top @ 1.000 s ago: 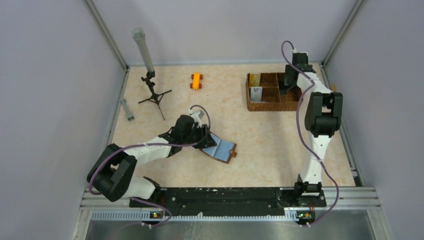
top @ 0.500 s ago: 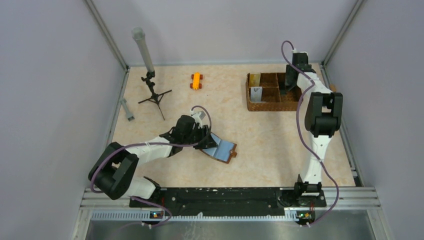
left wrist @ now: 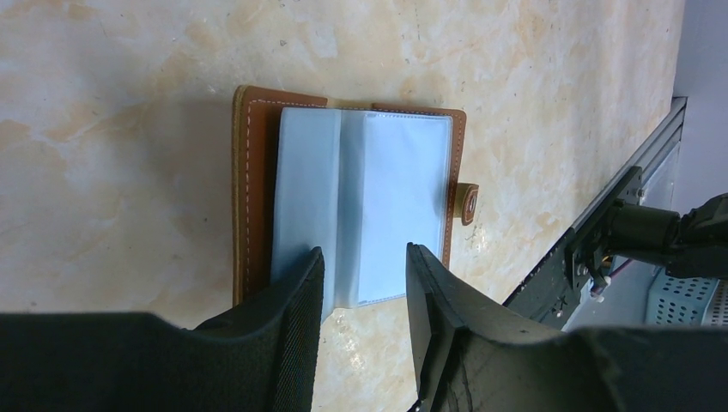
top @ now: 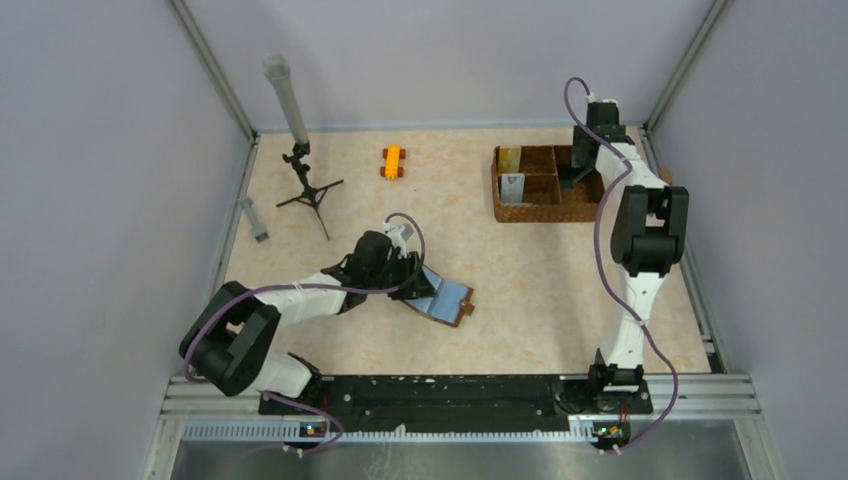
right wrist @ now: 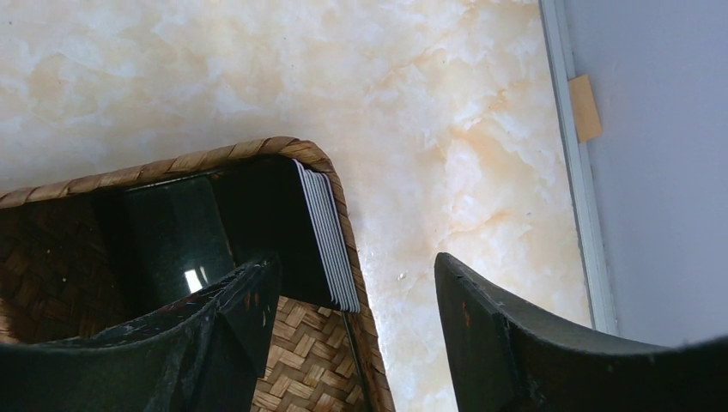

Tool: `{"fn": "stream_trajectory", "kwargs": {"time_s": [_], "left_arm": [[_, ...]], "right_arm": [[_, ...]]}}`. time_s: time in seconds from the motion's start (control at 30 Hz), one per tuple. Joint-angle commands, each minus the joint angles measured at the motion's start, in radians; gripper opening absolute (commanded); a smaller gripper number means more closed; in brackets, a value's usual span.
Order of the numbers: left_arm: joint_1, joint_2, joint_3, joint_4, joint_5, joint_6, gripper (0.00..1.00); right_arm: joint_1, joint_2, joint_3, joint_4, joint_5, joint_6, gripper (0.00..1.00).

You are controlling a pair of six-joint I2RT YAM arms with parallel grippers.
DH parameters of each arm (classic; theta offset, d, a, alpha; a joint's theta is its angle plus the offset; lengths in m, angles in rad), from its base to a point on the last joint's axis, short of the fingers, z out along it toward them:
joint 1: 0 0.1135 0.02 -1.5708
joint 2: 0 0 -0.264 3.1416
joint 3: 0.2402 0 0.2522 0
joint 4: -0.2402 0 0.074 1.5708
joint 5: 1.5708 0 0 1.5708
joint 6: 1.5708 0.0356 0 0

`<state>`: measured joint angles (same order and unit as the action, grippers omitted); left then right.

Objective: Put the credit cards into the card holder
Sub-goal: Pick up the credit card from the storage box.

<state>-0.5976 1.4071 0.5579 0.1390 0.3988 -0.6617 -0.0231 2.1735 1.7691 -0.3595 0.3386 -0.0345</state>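
Note:
The card holder (left wrist: 365,184) lies open on the table, brown leather with pale blue pockets and its snap tab (left wrist: 469,202) to one side. In the top view the card holder (top: 450,298) is at centre. My left gripper (left wrist: 364,253) hovers open over its near edge, one finger over the left pocket, nothing clamped. A stack of credit cards (right wrist: 328,233) stands on edge against the wall of the woven basket (right wrist: 309,343), with black cards (right wrist: 176,236) beside it. My right gripper (right wrist: 356,260) is open, straddling that wall, with one finger inside the basket. A gold card (top: 510,158) and a silver card (top: 513,187) fill other compartments.
The basket (top: 530,215) sits at the back right near the enclosure wall. An orange toy (top: 392,162) lies at the back centre. A small tripod holding a grey tube (top: 300,150) stands at the back left, with a grey bar (top: 255,220) beside it.
My right gripper has barely moved over the basket and its jaws have narrowed a little. The left arm has shifted slightly to the right; the card holder has not moved.

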Motion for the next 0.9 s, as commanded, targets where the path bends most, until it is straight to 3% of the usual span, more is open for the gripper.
{"fn": "stream_trajectory", "kwargs": {"time_s": [0.0, 0.87], "left_arm": [[-0.007, 0.014, 0.033, 0.054, 0.014, -0.006, 0.43], [-0.018, 0.026, 0.03, 0.066, 0.02, -0.016, 0.43]], "right_arm": [[-0.005, -0.087, 0.055, 0.032, -0.005, -0.007, 0.68], [-0.006, -0.08, 0.064, 0.018, 0.038, -0.033, 0.46]]}}
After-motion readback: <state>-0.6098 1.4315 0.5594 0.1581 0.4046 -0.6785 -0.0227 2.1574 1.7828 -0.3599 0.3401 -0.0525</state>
